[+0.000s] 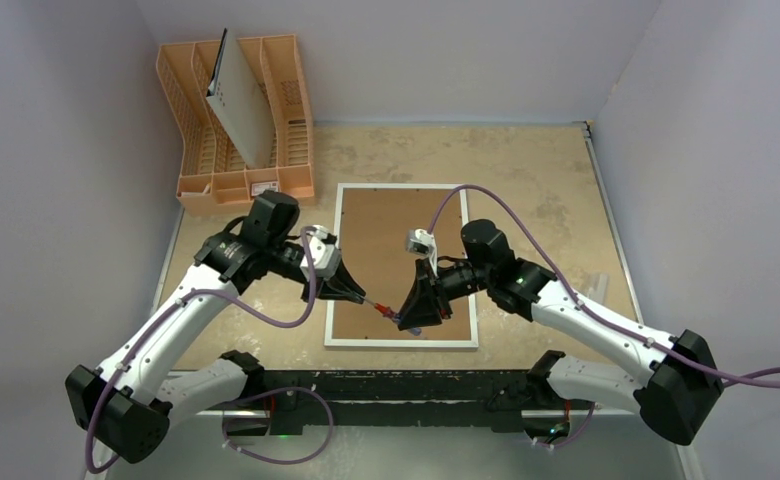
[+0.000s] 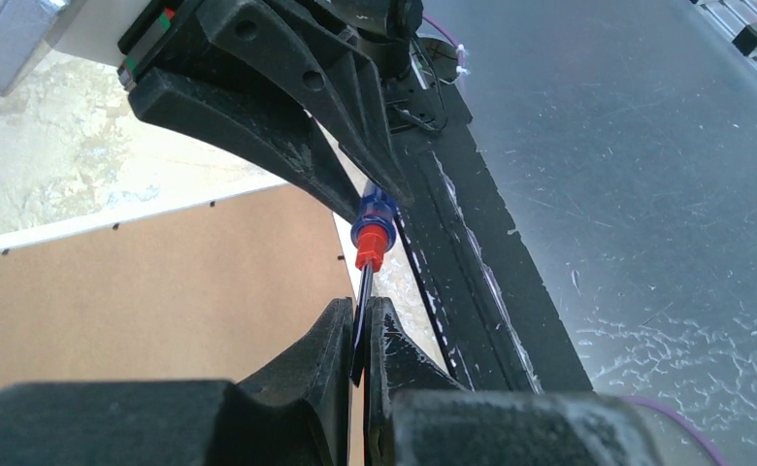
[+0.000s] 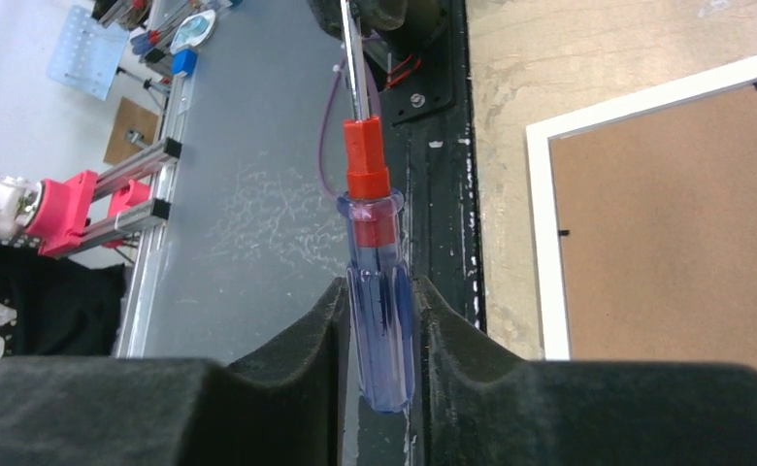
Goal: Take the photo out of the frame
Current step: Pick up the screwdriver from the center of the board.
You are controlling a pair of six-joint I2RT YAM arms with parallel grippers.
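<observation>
Frame (image 1: pixel 386 230), one, face-down, one screwdriver (image 3: pixel 370 184), right pincer (image 3: pixel 379 296) grasping its handle, left pincer (image 2: pixel 360 316) clenched on its shaft

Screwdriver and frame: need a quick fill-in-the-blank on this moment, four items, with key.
1. The right end effector is shut on the screwdriver at its clear blue ____.
2. The left end effector is shut on the same tool's thin metal ____.
3. The frame lies flat on the table with its ____ back facing up.
4. The grey-white board with small holes leans in the ____ rack.

Missing words: handle; shaft; brown; orange.
</observation>
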